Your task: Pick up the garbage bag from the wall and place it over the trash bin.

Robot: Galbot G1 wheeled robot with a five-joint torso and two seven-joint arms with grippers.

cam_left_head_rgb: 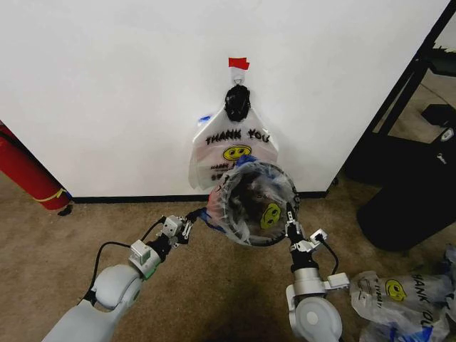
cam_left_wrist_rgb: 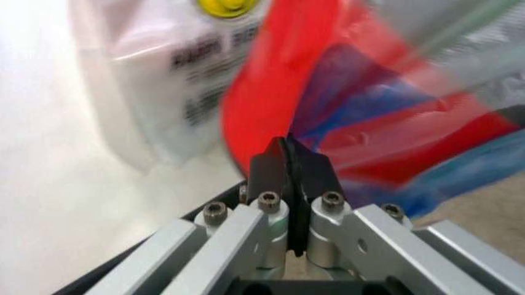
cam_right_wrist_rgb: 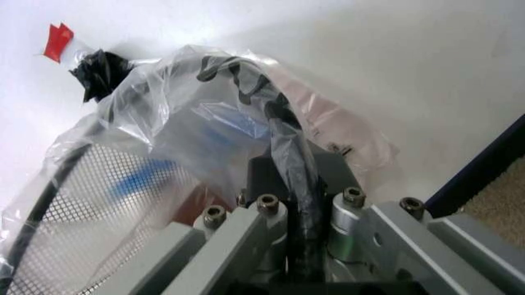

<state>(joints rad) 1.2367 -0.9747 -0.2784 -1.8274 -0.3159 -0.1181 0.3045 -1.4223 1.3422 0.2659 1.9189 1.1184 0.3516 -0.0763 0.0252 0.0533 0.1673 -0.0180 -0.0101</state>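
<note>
Garbage bag [cam_left_head_rgb: 258,206] already lines trash bin [cam_left_head_rgb: 229,187] on the floor below wall [cam_left_head_rgb: 107,85]; left hand [cam_left_head_rgb: 187,229] pinches its blue handle, right hand [cam_left_head_rgb: 291,226] clamps the rim plastic. Releasing remains.

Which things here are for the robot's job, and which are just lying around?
For the job:
garbage bag, draped over the trash bin
left pincer, shut
right pincer, shut on the bag's rim
wall

Just lying about:
bags hanging on the wall
red cylinder
loose bags on the carpet
</note>
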